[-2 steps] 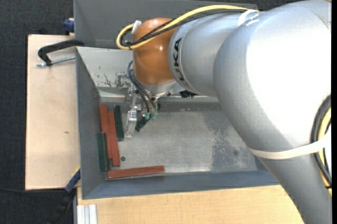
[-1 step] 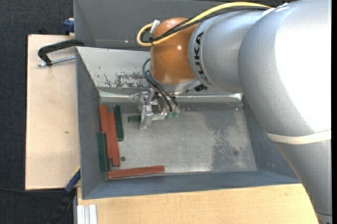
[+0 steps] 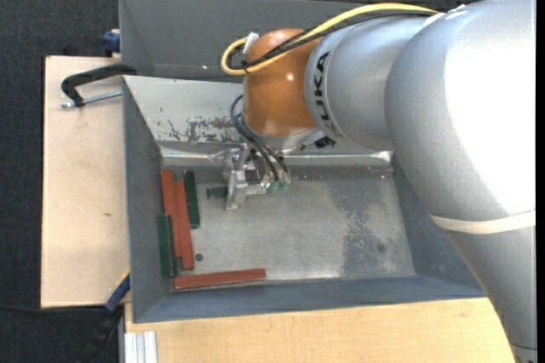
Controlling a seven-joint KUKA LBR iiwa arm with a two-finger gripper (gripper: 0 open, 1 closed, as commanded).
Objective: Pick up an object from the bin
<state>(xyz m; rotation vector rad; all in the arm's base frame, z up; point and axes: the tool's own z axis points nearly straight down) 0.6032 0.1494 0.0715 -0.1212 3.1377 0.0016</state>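
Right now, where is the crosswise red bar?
In the camera view, the crosswise red bar lies along the bin's bottom wall, left side, its left end near the other red bar.

We see the gripper (image 3: pixel 237 187) low over the floor of the grey bin (image 3: pixel 358 246), near its far wall and just right of a short dark green bar (image 3: pixel 192 199). A long red-brown bar (image 3: pixel 175 221) lies along the left wall with a second green bar (image 3: pixel 163 246) beside it. A flat red-brown strip (image 3: pixel 221 276) lies along the near wall.
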